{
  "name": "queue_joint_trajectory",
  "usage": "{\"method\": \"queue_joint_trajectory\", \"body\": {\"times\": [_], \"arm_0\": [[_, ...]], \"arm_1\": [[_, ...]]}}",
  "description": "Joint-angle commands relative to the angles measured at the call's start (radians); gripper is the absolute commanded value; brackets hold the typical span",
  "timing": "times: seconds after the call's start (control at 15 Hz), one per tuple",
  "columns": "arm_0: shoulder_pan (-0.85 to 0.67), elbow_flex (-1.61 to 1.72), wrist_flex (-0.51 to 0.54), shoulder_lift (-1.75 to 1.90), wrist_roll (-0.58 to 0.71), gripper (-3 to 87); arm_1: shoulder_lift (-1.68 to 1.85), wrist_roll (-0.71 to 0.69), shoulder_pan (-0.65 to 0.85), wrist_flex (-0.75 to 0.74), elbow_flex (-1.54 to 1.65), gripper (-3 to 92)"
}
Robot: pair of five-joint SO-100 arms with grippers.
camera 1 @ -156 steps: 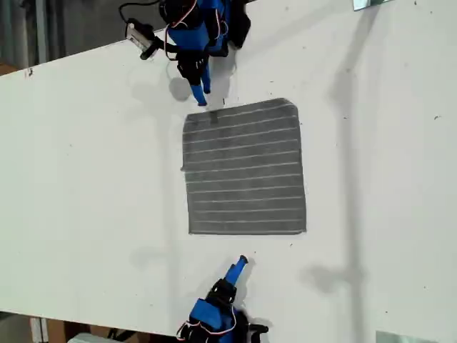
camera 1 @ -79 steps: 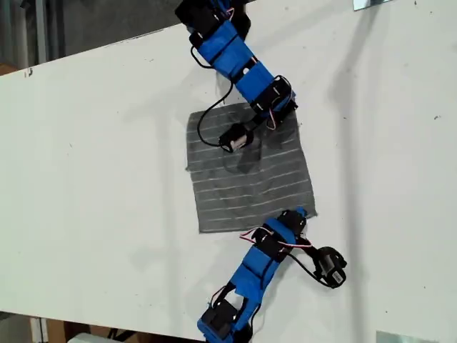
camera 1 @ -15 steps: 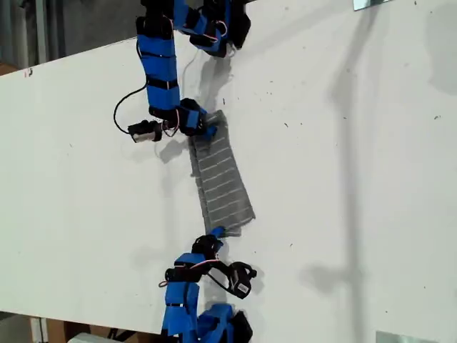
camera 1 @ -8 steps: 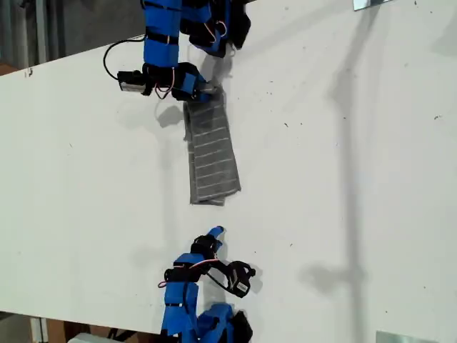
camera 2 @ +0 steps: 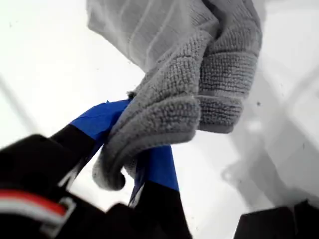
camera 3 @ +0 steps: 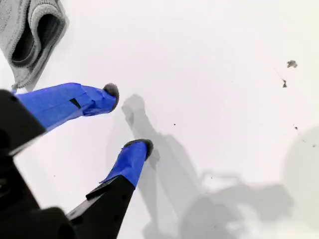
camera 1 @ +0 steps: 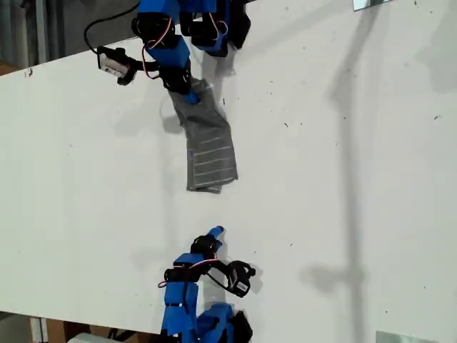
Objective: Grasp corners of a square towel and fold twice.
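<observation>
The grey striped towel (camera 1: 211,148) lies folded into a narrow strip on the white table (camera 1: 343,179), running from the upper arm toward the lower one in the exterior view. My first gripper (camera 1: 187,93) is shut on the strip's upper end, which is bunched and raised. Up close, the towel (camera 2: 199,74) drapes thickly over the blue fingers (camera 2: 97,122) of my first gripper (camera 2: 130,145). My second gripper (camera 1: 214,232) stands open a short way below the strip's free end. Nothing is between the fingertips of my second gripper (camera 3: 128,118); the towel's folded end (camera 3: 30,30) lies apart from them.
The first arm's base (camera 1: 214,25) sits at the table's far edge in the exterior view, the second arm's base (camera 1: 207,325) at the near edge. Bare white table surface spreads over the exterior view's right, crossed by shadows.
My first gripper has swung toward the exterior view's left, tugging the towel's upper end with it, and the strip has slid slightly upward. My second gripper let go a second ago and stays still.
</observation>
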Motion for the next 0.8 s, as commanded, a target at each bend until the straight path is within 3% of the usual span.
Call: {"method": "queue_joint_trajectory", "body": {"times": [0.0, 0.33, 0.6, 0.73], "arm_0": [[-0.009, -0.006, -0.015, 0.003, -0.008, 16.0], [-0.011, -0.003, -0.015, 0.005, -0.011, 16.0], [-0.011, 0.014, -0.025, 0.020, -0.014, 15.9], [-0.011, 0.025, -0.032, 0.031, -0.014, 16.0]], "arm_1": [[-0.147, -0.132, -0.028, -0.120, -0.224, -0.1], [-0.724, -0.299, -0.084, -0.291, -0.618, -0.1], [-1.325, -0.342, -0.097, -0.227, -1.147, -0.1], [-1.391, -0.347, -0.074, -0.222, -1.215, -0.1]]}}
